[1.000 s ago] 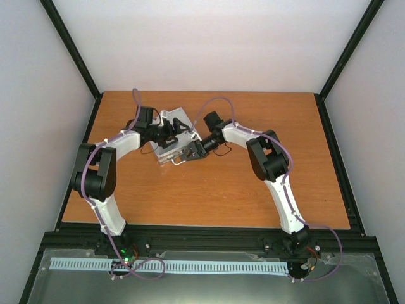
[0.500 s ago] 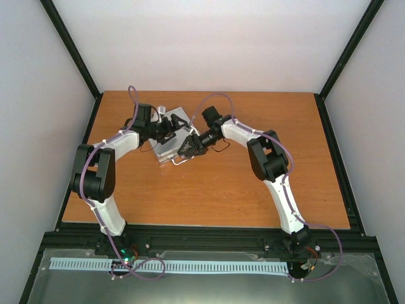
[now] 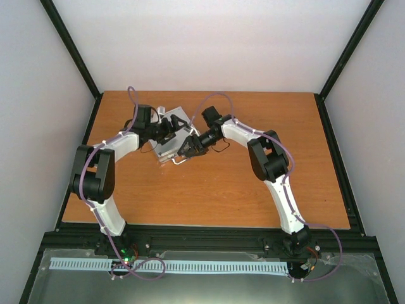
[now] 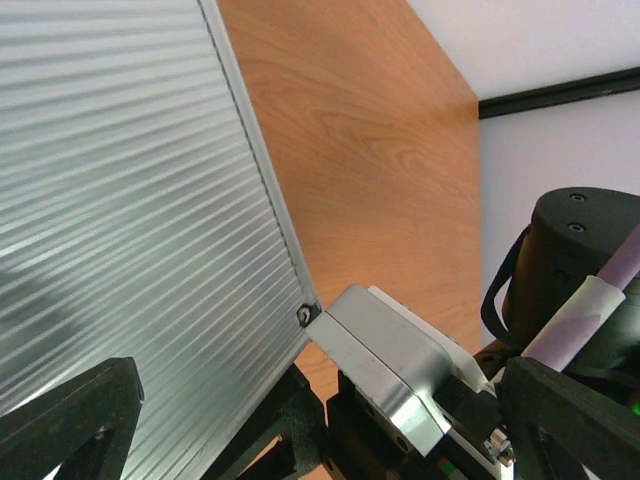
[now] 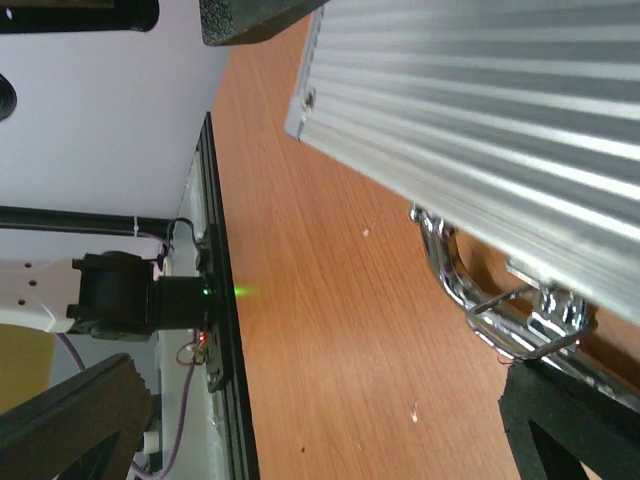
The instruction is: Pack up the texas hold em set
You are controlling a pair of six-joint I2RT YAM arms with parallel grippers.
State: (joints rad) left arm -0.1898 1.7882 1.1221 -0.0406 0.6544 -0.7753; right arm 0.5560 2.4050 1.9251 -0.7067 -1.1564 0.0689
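My left gripper (image 3: pixel 168 130) and right gripper (image 3: pixel 188 147), both wide and empty, flank the ribbed silver metal case (image 4: pixel 120 200) at the wooden table's (image 3: pixel 253 190) back-left; I judge it rigid, slick and weighty, best gripped by its edges.

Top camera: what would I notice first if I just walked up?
The shiny silver case, which looks shut, sits on the back left part of the wooden table. A left arm and a right arm bend in toward it, with the left pincer and right pincer both open right by it. The right wrist view shows its ribbed lid and chrome latch.
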